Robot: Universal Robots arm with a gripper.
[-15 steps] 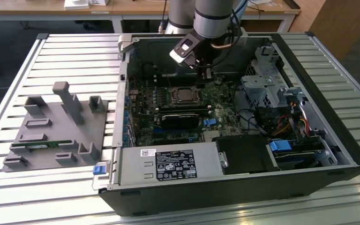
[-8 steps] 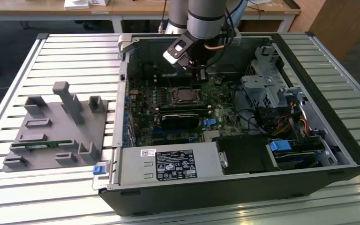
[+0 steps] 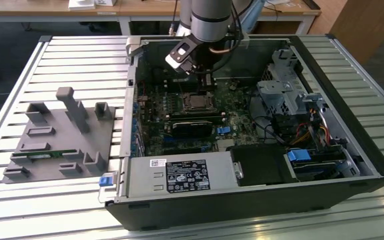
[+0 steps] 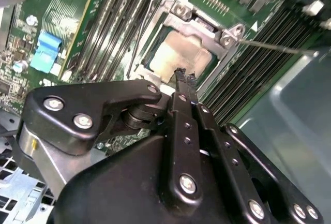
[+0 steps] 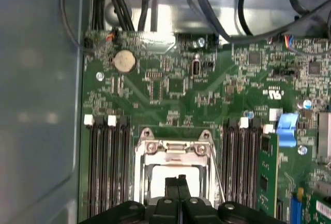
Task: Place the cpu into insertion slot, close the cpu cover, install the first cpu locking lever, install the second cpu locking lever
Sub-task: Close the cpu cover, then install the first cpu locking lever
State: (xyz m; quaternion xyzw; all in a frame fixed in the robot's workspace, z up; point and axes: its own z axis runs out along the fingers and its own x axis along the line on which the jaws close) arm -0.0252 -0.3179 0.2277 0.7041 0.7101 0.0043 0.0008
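Over the insertion slot [image 3: 184,101], near the far edge of the green board, the claw [image 4: 182,75] hangs with its fingers pinched together on nothing, tips aimed down at the cpu [image 4: 176,53]. The cpu sits seated directly beneath, framed by the cpu cover [image 4: 201,25] lying flat on it. A thin locking lever [image 4: 274,47] juts from the cover's corner across the memory slots [image 4: 258,69]. The arm stands near upright.

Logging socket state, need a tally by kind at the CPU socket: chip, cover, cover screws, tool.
cpu: 1
cpu cover: 1
cover screws: 2
tool: 1
Total: 5
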